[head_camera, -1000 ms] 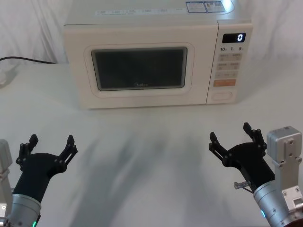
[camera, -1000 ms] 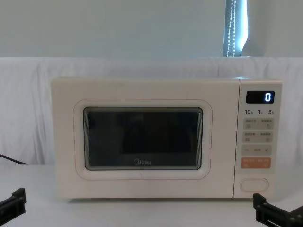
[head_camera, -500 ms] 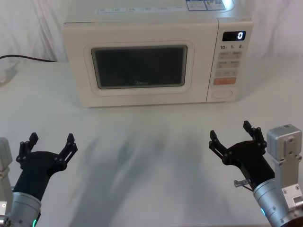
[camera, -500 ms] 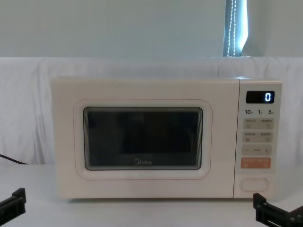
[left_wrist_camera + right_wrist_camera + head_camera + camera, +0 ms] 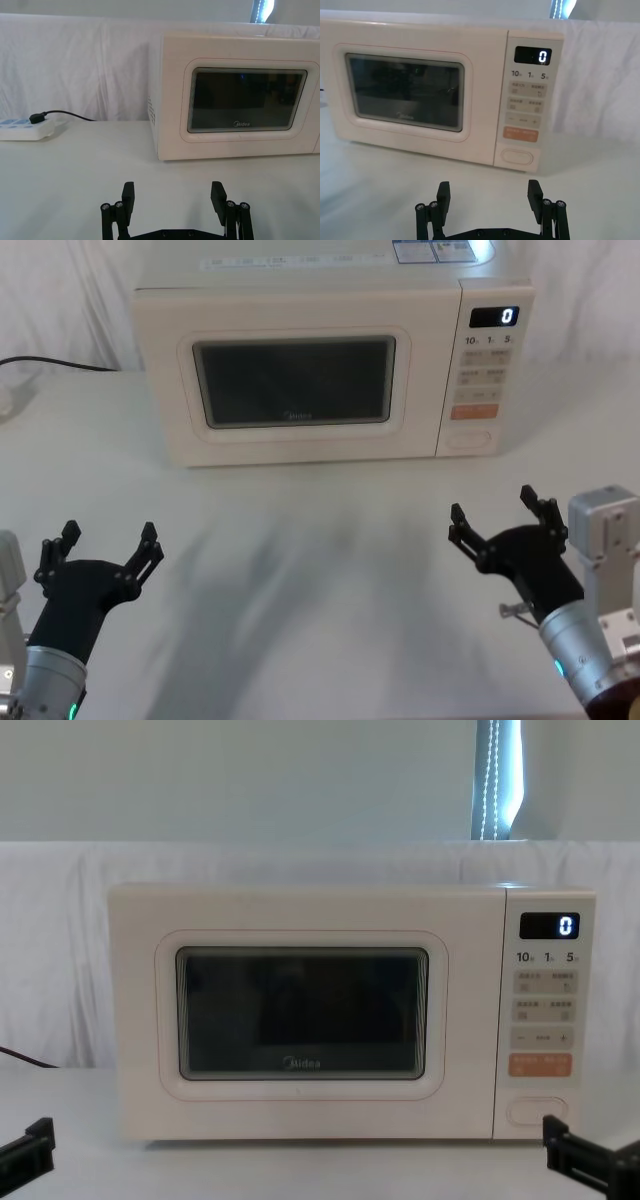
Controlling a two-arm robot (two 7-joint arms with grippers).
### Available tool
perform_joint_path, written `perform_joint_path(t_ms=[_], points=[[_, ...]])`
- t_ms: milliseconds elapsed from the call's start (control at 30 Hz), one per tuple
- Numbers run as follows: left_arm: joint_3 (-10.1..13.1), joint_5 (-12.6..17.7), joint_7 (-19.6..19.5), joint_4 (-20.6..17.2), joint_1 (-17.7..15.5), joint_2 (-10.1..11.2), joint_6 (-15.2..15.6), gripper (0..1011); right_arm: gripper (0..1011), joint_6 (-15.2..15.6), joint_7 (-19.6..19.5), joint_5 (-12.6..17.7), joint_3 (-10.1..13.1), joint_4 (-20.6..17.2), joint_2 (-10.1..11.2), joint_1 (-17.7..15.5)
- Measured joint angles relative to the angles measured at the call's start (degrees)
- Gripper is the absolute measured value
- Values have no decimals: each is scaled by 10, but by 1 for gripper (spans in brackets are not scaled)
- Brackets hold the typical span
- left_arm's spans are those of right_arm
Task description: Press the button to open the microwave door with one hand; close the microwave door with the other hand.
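Microwave (image 5: 300,370), "Midea" on shut door (image 5: 300,1020), display (image 5: 549,926) reading "0"

A white table (image 5: 300,570) carries a cream microwave (image 5: 330,360) toward twelve o'clock, its door shut. At about ten o'clock, near the table's edge, lies a white power strip (image 5: 25,131) with a black cable (image 5: 55,364) plugged in.
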Motion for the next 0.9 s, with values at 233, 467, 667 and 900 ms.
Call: perform_joint_path(t_ms=[233,467,667,900], points=[[0,0,0,0,0,0,0,1001,1002,19,11,-3,14,19,-13,28],[0,0,0,0,0,0,0,1001,1002,48,24,3,32,39,-28,56],[0,0,0,0,0,0,0,1001,1002,60,28,2,42,55,-39,72],[0,0,0,0,0,0,0,1001,1002,63,34,-5,53,78,-48,92]])
